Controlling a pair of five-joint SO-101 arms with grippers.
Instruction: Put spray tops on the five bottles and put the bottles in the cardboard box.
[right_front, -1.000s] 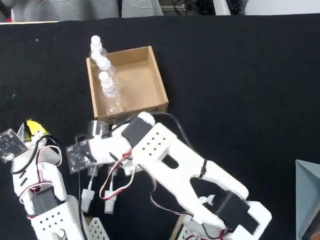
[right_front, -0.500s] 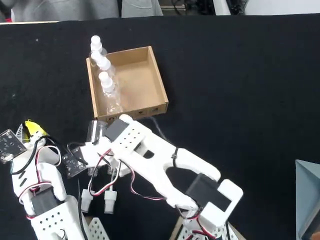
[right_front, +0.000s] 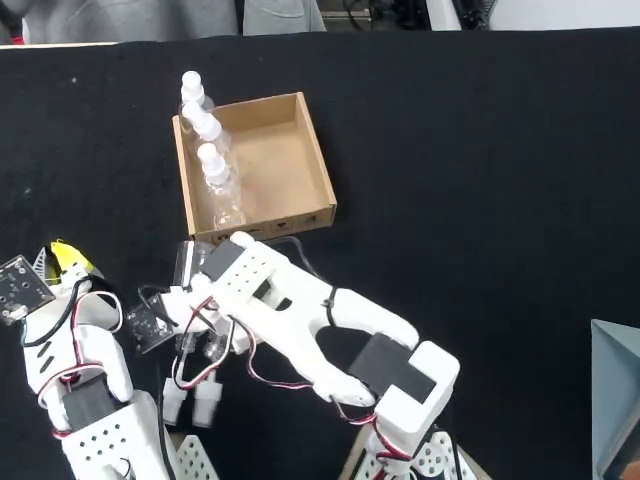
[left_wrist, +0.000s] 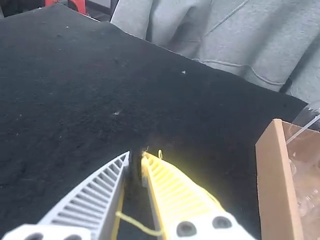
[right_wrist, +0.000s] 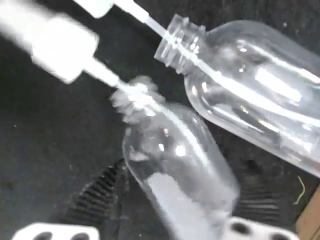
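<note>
Right gripper (right_wrist: 175, 200): closing around a clear bottle (right_wrist: 170, 150)
Left gripper (left_wrist: 136, 161): fingers nearly together, nothing held
Cardboard box (right_front: 320, 165): three capped bottles (right_front: 213, 160) are kept inside

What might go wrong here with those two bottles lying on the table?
The spray tops are not screwed on: each hangs off its bottle by a thin tube. Lifting the bottle at the right gripper may pull its tube out. The second bottle lies close beside it and may be nudged and roll.
</note>
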